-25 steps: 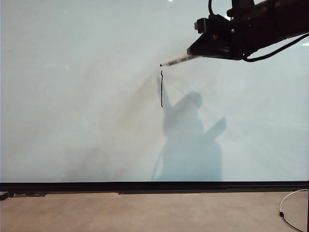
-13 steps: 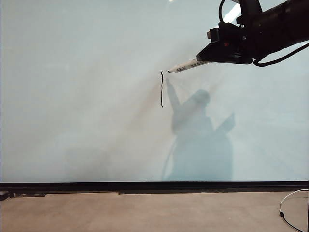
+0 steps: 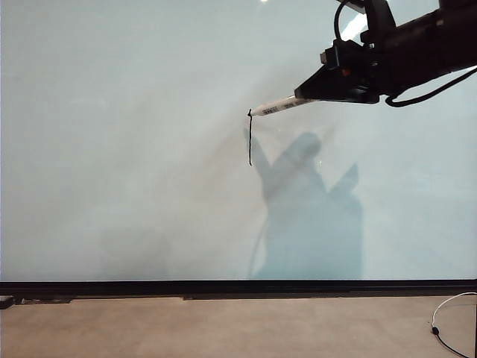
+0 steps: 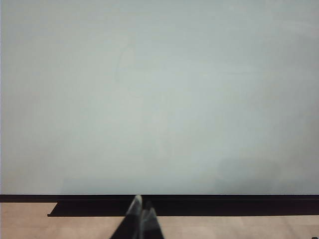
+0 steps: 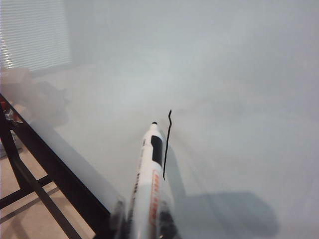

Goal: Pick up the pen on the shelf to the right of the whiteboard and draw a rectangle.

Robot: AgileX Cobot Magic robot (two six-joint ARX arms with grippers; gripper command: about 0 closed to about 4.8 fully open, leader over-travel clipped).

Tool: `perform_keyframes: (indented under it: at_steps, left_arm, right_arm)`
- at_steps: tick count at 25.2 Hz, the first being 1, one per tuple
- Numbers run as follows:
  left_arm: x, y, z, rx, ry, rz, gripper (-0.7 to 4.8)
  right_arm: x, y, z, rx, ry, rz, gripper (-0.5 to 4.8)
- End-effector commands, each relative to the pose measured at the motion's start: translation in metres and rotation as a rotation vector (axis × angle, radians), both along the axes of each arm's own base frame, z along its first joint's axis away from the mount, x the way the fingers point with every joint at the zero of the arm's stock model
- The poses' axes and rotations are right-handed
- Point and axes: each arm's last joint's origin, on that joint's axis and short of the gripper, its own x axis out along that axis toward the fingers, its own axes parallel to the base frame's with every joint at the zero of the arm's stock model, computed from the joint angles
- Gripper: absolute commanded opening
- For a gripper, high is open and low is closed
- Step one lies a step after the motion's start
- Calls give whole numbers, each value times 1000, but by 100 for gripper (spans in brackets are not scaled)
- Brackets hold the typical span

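Note:
The whiteboard (image 3: 112, 149) fills the exterior view. My right gripper (image 3: 309, 91) reaches in from the upper right and is shut on the pen (image 3: 277, 107), a slim white marker. The pen's black tip sits at the top end of a single vertical black line (image 3: 250, 138); of the rectangle, only this line shows. The right wrist view shows the pen (image 5: 152, 169) between the jaws of that gripper (image 5: 149, 224), with the line (image 5: 167, 144) just beside its tip. My left gripper (image 4: 142, 211) is shut and holds nothing, low before the whiteboard (image 4: 159, 99). The shelf is out of view.
A thin black edge (image 3: 238, 287) runs along the board's bottom, with a tan surface (image 3: 223, 328) below it. A white cable (image 3: 447, 313) lies at the lower right. A black frame (image 5: 45, 189) stands beside the board in the right wrist view.
The right gripper moved slightly down with the pen. The pen tip went from just above the line, out to its right, then back down onto the line's top end. The left arm stayed still.

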Motion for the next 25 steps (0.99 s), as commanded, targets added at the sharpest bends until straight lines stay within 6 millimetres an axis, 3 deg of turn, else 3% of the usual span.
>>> perform_keyframes:
  at_steps: [1, 25]
  left_arm:
    - [0, 0, 2, 4, -9, -4, -4]
    - [0, 0, 2, 4, -9, -4, -4]
  right_arm:
    - [3, 1, 6, 8, -28, 7, -5]
    - [8, -4, 10, -24, -42, -70, -5]
